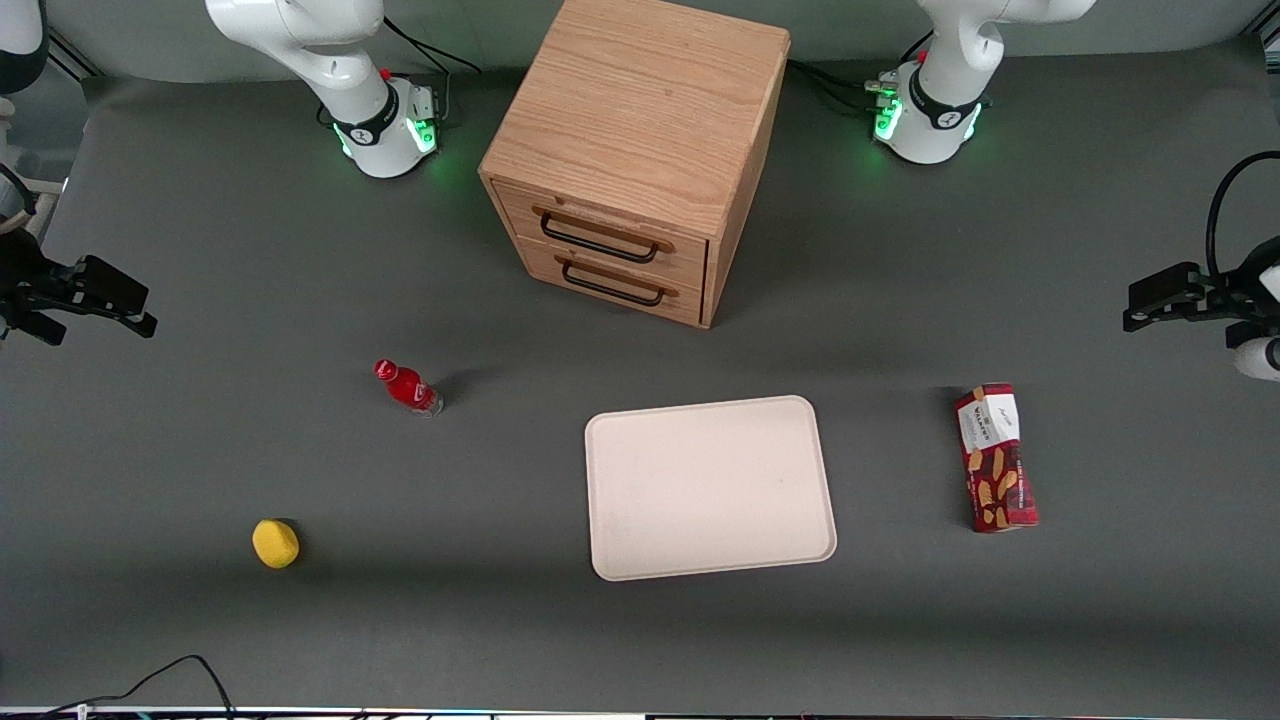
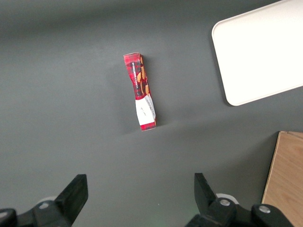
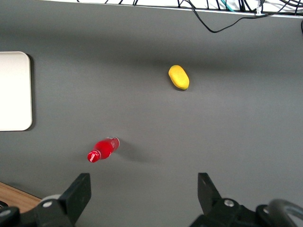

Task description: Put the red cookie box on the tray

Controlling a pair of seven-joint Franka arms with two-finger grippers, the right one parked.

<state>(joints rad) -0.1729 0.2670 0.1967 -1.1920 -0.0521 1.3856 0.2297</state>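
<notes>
The red cookie box [image 1: 996,458] [image 2: 140,90] lies flat on the grey table toward the working arm's end, its white label end farther from the front camera. The cream-white tray [image 1: 710,490] [image 2: 265,52] lies beside it near the table's middle, with nothing on it and a gap of bare table between them. My gripper [image 1: 1140,305] [image 2: 139,187] hangs above the table at the working arm's end, farther from the front camera than the box and well apart from it. It is open, with nothing between its fingers.
A wooden two-drawer cabinet [image 1: 640,150] stands farther from the front camera than the tray, both drawers shut. A small red bottle [image 1: 407,387] and a yellow object [image 1: 275,543] lie toward the parked arm's end.
</notes>
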